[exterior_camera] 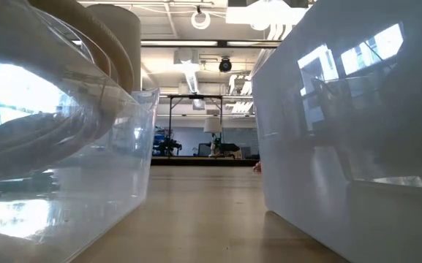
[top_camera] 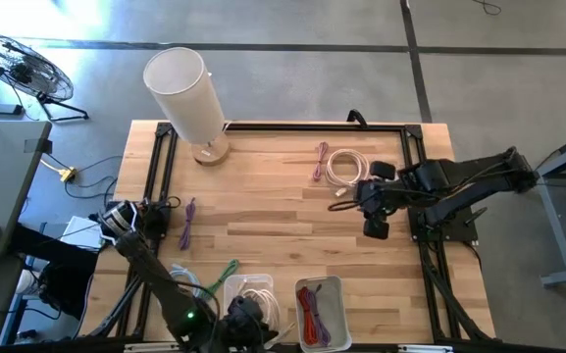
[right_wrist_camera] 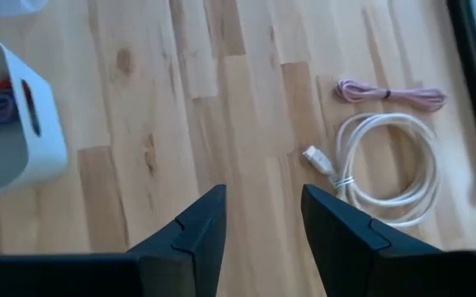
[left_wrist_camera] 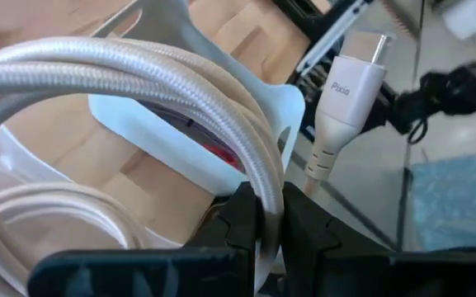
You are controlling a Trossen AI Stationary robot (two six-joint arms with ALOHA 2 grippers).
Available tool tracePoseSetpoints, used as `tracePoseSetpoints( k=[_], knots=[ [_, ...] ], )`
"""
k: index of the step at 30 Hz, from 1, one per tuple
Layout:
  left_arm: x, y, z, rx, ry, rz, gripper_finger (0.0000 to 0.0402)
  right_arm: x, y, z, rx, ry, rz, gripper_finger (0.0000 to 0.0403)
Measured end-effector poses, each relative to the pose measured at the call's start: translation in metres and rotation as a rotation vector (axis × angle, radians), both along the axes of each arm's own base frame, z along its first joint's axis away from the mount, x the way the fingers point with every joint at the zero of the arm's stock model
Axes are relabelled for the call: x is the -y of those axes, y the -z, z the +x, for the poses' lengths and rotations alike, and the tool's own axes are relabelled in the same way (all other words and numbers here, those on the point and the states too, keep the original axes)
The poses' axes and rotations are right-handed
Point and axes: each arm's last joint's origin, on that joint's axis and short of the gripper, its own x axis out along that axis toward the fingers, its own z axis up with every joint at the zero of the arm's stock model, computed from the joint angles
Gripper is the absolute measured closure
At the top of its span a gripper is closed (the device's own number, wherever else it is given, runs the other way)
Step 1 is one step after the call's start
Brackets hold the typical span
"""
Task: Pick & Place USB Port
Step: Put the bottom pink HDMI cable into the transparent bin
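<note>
Above the clear bin [top_camera: 250, 297], left hand [left_wrist_camera: 262, 221] clamping white cable [left_wrist_camera: 139, 82], plug upward.

We see two dark, near-black arms built of jointed segments. The right arm [top_camera: 469, 181] is a chain of blocky, angular housings ending in a boxy wrist, with a small pale patch on a block near that wrist. The left arm [top_camera: 150, 270] is a slimmer dark link, capped at one end by a rounded joint with a pale, shiny face, and a small green light glows on its lower segment. The right pincer [right_wrist_camera: 262, 219] has two matte black fingers, each a faceted wedge tapering to a blunt tip. The left pincer [left_wrist_camera: 266, 219] has fingers of the same black, smooth-surfaced with angular edges.
</note>
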Motion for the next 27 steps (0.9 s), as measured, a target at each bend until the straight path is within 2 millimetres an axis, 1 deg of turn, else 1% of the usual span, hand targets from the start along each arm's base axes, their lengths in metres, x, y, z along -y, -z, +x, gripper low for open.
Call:
tracePoseSetpoints(
  k=[5, 8, 11, 15, 17, 19, 27],
  knots=[
    [-0.003, 0.001, 0.0, -0.001, -0.085, -0.071, 0.0375, -0.003, 0.001, -0.002, -0.024, -0.051, -0.036, 0.0254],
    [-0.003, 0.001, -0.001, -0.015, -0.103, -0.116, 0.0375, -0.004, 0.001, -0.003, -0.033, -0.081, -0.049, 0.0254],
    [-0.004, 0.004, -0.003, -0.076, -0.105, -0.149, 0.0375, -0.004, 0.001, -0.003, -0.037, -0.099, -0.058, 0.0254],
    [-0.01, 0.012, -0.01, -0.194, -0.128, -0.127, 0.0375, -0.004, 0.001, -0.003, -0.04, -0.117, -0.075, 0.0254],
    [-0.012, 0.012, -0.014, -0.266, -0.111, -0.121, 0.0375, -0.004, 0.001, -0.003, -0.043, -0.125, -0.079, 0.0254],
    [-0.013, 0.011, -0.015, -0.302, -0.102, -0.122, 0.0375, -0.004, 0.001, -0.003, -0.045, -0.132, -0.082, 0.0254],
    [-0.02, 0.015, -0.01, -0.395, -0.072, -0.147, 0.0375, -0.004, 0.001, -0.003, -0.048, -0.149, -0.09, 0.0254]
  ],
)
